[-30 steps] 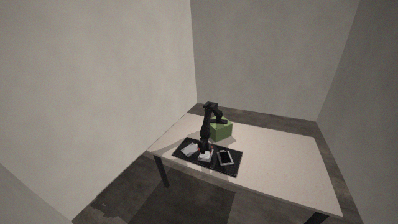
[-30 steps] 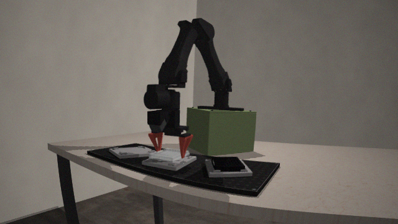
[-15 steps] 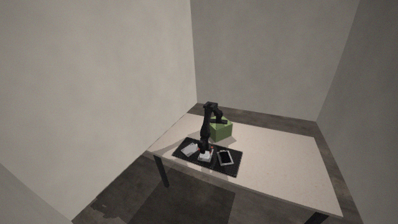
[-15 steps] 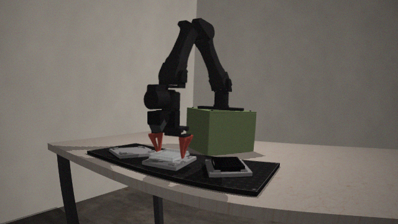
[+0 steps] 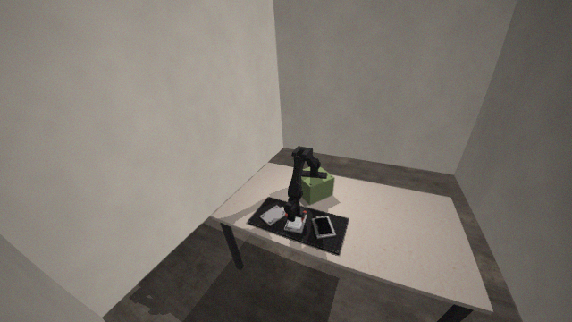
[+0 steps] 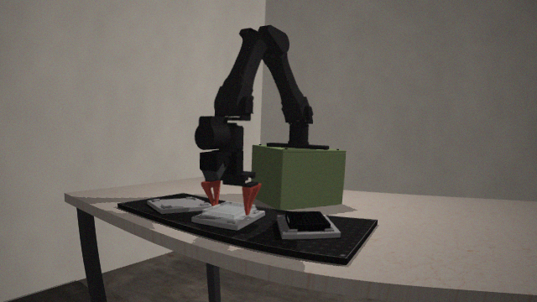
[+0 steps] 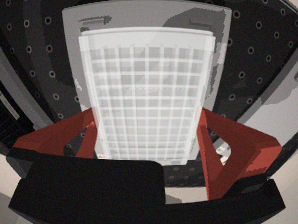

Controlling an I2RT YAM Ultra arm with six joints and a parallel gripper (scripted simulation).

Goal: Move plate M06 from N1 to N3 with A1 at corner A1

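White plate (image 7: 148,92) pinched by red-fingered hand (image 6: 232,197) over middle nest, dark plate (image 6: 306,220) beside, green pedestal (image 6: 299,176) behind.

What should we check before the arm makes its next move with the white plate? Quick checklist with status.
1. Grip: gripper shut on the white plate, one red finger on each long side: ok.
2. Plate level: looks flat between the fingers in the exterior view: ok.
3. Lifted free of the middle nest: cannot tell; the plate sits at or barely above it.
4. Plate ID and A1 end: labels not readable in any view: cannot tell.
5. Dark plate on the right-hand nest, untouched, apart from the gripper: ok.
6. Left-hand nest has no plate on it: ok. Nest names unreadable: cannot tell.
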